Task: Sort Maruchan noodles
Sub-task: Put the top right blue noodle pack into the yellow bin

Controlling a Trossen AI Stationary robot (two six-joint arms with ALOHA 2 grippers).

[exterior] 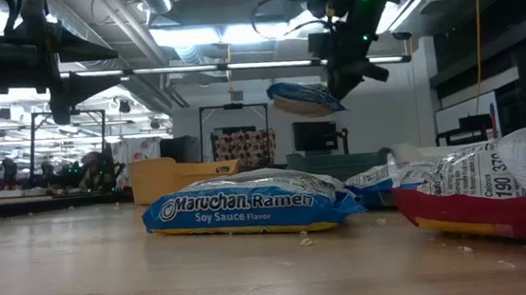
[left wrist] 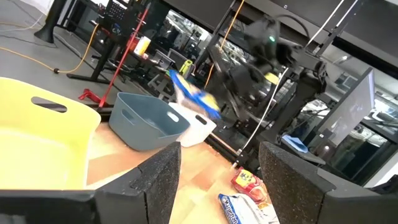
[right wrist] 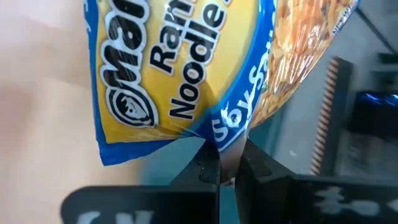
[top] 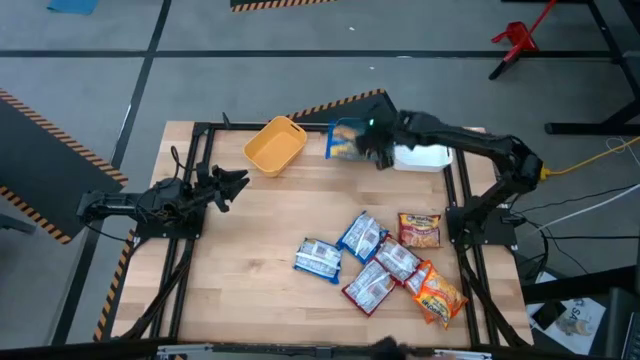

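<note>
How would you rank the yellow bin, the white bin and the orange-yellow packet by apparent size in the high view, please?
1. Yellow bin, largest.
2. White bin, though the right arm hides part of it.
3. Orange-yellow packet, smallest.

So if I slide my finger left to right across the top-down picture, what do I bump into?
Left gripper → yellow bin → blue noodle packet pinched in the right gripper → white bin.

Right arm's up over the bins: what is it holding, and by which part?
The right gripper is shut on a blue Soy Sauce Maruchan packet, pinching it by one edge. The left gripper holds nothing.
</note>
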